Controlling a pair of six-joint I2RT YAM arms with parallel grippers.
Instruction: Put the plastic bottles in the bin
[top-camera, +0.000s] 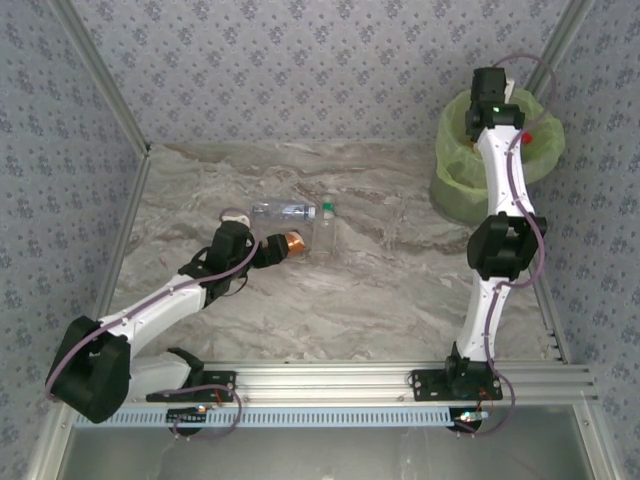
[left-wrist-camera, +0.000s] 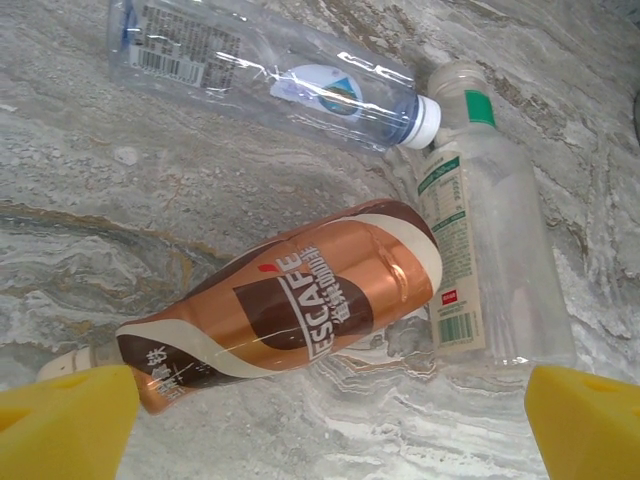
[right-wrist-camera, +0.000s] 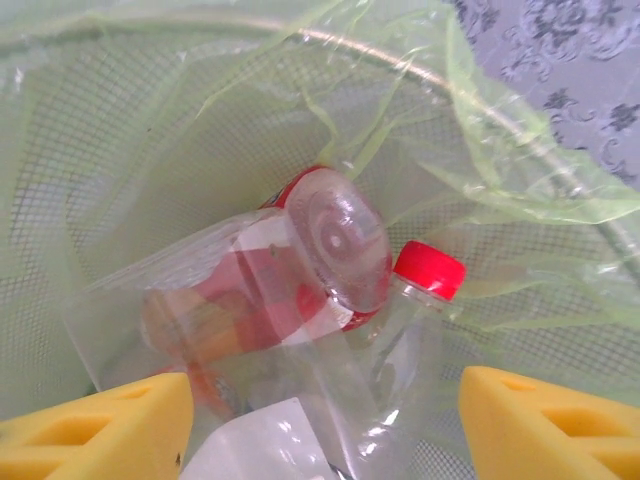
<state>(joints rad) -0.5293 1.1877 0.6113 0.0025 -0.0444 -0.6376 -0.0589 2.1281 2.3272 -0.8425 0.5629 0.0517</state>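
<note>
A copper-brown coffee bottle (left-wrist-camera: 290, 300) lies on its side on the marble table, just beyond my left gripper (left-wrist-camera: 325, 430), which is open with its yellow fingertips (left-wrist-camera: 65, 420) wide on either side. Behind it lie a clear blue-label bottle (left-wrist-camera: 270, 75) and a clear green-label bottle (left-wrist-camera: 480, 260). From above, the left gripper (top-camera: 272, 247) is beside the copper bottle (top-camera: 291, 244). My right gripper (right-wrist-camera: 325, 420) hangs open over the bin (top-camera: 455, 170), which is lined with a lime-green bag. Inside lie a red-label bottle (right-wrist-camera: 330, 240) and a clear red-capped bottle (right-wrist-camera: 430, 270).
Aluminium frame rails (top-camera: 400, 378) run along the near edge and up both sides of the table. The bin stands at the far right corner against the patterned wall. Open marble table (top-camera: 400, 280) lies between the two arms.
</note>
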